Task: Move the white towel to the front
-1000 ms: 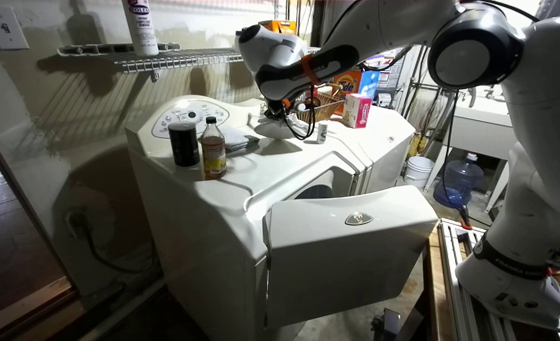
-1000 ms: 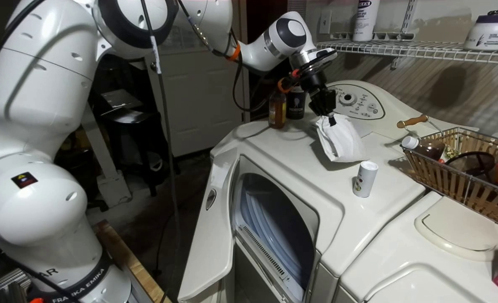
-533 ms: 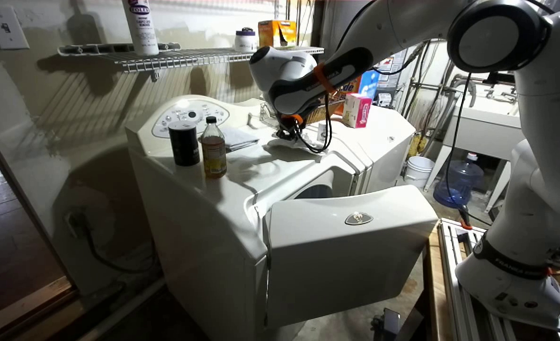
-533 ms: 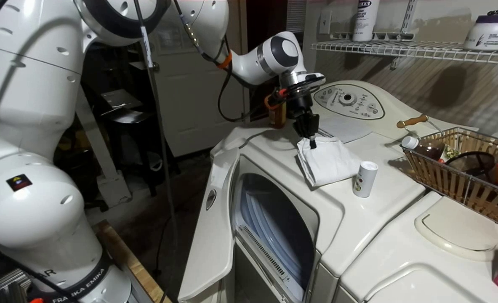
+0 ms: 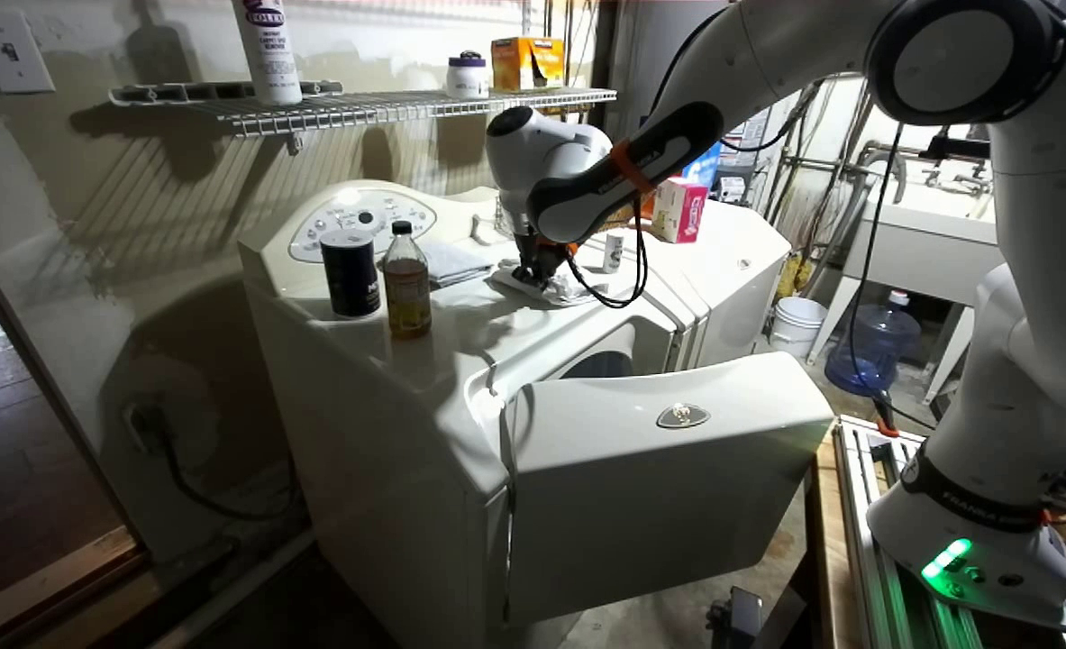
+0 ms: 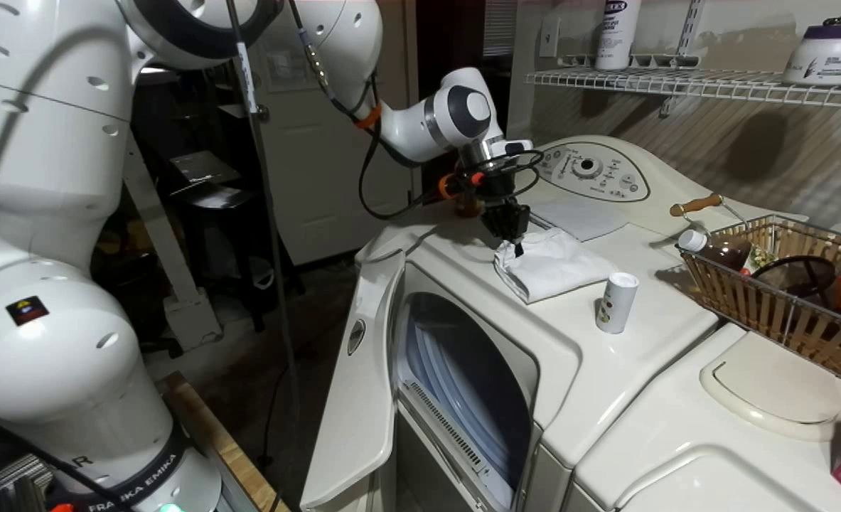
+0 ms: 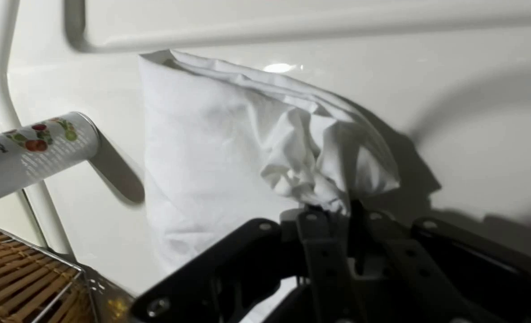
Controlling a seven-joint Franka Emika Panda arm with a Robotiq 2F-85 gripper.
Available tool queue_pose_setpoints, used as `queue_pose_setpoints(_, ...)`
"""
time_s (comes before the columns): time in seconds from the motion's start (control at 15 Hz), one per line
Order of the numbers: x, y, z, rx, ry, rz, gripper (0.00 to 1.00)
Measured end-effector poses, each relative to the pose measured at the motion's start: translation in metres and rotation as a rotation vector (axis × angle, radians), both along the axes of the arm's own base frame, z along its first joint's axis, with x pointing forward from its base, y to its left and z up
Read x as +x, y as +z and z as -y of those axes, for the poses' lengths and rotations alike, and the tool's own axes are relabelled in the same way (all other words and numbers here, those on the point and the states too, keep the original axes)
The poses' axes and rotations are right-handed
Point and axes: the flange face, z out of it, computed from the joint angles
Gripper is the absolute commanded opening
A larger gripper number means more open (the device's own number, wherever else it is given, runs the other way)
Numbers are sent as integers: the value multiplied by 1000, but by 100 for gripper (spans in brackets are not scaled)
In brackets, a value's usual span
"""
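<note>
The white towel (image 6: pixel 559 269) lies folded on top of the white machine, with one edge pinched up and rumpled at my gripper (image 6: pixel 516 247). The towel also shows in the other exterior picture (image 5: pixel 573 290), partly hidden by the gripper (image 5: pixel 533 276). In the wrist view the towel (image 7: pixel 198 143) fills the middle, and its gathered folds run in between the fingertips of the gripper (image 7: pixel 344 210). The jaws are shut on the towel. The far part of the towel rests flat on the machine top.
A white shaker can (image 6: pixel 616 303) stands close beside the towel. A grey cloth (image 5: pixel 451 263) lies behind. A bottle (image 5: pixel 406 287) and black canister (image 5: pixel 350 275) stand at one side. A wicker basket (image 6: pixel 768 306) is near. The machine's door (image 5: pixel 668 478) hangs open.
My gripper has come down and moved away from the control panel, carrying the towel. The towel hung raised and tilted before; now it lies on the machine top. A green base light is on.
</note>
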Motion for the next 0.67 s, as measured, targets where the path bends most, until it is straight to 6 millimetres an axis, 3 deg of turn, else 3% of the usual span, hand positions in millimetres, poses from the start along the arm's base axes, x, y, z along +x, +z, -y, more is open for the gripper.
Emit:
queue_pose_setpoints(0.2, -4, -2, -8, 19, 73, -20, 60)
queue_pose_setpoints(0.33, -7, 7, -14, 34, 95, -19, 74)
queue_pose_setpoints(0.53, -12, 43, -27, 76, 101, 24, 94)
queue_pose_setpoints(0.67, -18, 77, -35, 134, 90, 51, 100)
